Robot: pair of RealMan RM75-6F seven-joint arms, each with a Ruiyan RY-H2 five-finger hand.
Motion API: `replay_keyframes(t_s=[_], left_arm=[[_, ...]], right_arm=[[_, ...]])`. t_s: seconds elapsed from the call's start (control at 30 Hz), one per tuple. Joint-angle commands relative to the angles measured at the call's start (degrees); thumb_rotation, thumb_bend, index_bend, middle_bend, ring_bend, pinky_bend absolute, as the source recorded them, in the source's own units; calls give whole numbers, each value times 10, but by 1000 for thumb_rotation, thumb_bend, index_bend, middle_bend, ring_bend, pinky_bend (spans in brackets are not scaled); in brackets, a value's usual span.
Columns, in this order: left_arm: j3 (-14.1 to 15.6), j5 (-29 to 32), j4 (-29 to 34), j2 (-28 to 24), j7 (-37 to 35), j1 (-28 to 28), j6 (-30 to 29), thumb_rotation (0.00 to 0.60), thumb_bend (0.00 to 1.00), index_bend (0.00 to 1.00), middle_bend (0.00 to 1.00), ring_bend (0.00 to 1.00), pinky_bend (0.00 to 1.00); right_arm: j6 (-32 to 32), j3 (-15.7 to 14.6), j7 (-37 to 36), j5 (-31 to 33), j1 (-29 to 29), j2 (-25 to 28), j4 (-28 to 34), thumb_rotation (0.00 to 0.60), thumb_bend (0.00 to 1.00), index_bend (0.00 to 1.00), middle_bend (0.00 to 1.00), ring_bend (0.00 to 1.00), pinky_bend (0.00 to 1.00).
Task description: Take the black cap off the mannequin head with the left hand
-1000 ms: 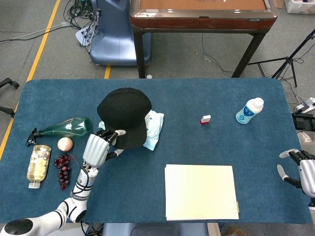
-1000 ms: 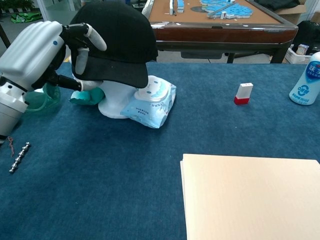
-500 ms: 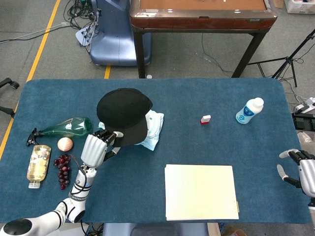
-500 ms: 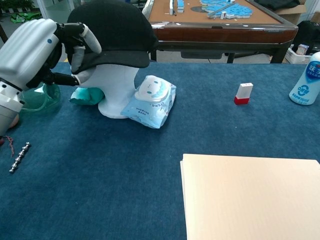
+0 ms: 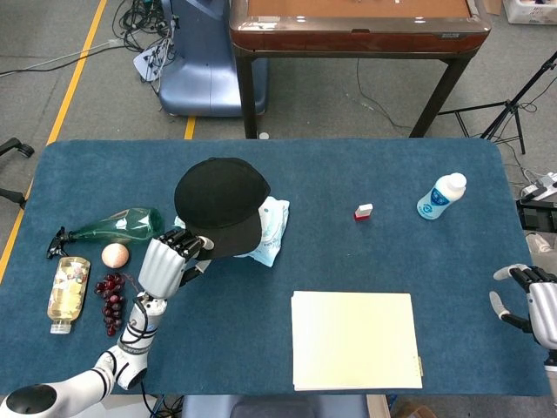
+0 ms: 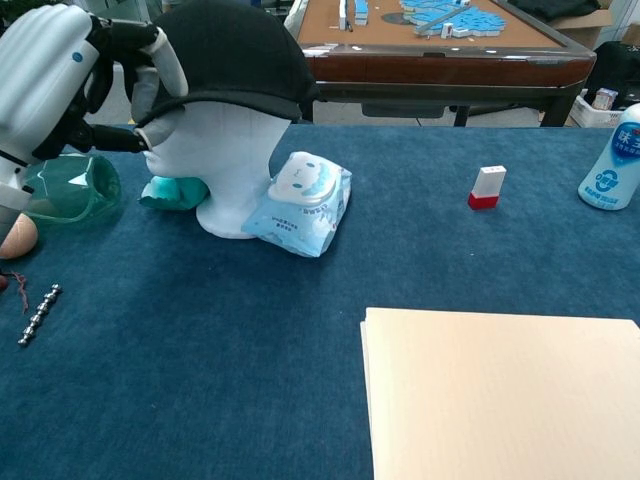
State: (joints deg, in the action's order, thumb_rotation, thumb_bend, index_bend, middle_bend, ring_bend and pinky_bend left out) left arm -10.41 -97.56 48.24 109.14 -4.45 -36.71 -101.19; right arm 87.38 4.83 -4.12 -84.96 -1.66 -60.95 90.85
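Note:
The black cap [image 5: 221, 200] [image 6: 228, 55] sits on the white mannequin head [image 6: 215, 160] at the table's left middle. Its brim is lifted level, so the face shows below it in the chest view. My left hand [image 5: 164, 261] [image 6: 60, 75] grips the brim's tip from the left, fingers [image 6: 140, 45] curled over it. My right hand [image 5: 533, 300] hangs at the table's right edge, fingers apart, holding nothing; only the head view shows it.
A blue wet-wipe pack [image 6: 300, 205] leans on the mannequin's base. A green spray bottle [image 5: 113, 226], a peach [image 5: 115, 255], grapes [image 5: 110, 300] and a yellow bottle [image 5: 68, 292] lie at the left. A cream folder [image 5: 355, 338], a red-and-white block [image 5: 363, 212] and a white bottle [image 5: 439, 196] lie to the right.
My left hand has risen with the brim in its grip. The cap's front tipped upward from a low slant to level, uncovering the mannequin's face. The right hand stayed still.

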Motion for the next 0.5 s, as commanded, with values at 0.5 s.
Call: replay_keyframes(t_s=[0.5], left_arm=[[-27, 0, 61, -53, 54, -30, 9, 600, 444, 585, 717, 611, 775]], right_arm=[[-3, -1, 5, -1, -1, -1, 0, 600, 355, 443, 437, 376, 454]])
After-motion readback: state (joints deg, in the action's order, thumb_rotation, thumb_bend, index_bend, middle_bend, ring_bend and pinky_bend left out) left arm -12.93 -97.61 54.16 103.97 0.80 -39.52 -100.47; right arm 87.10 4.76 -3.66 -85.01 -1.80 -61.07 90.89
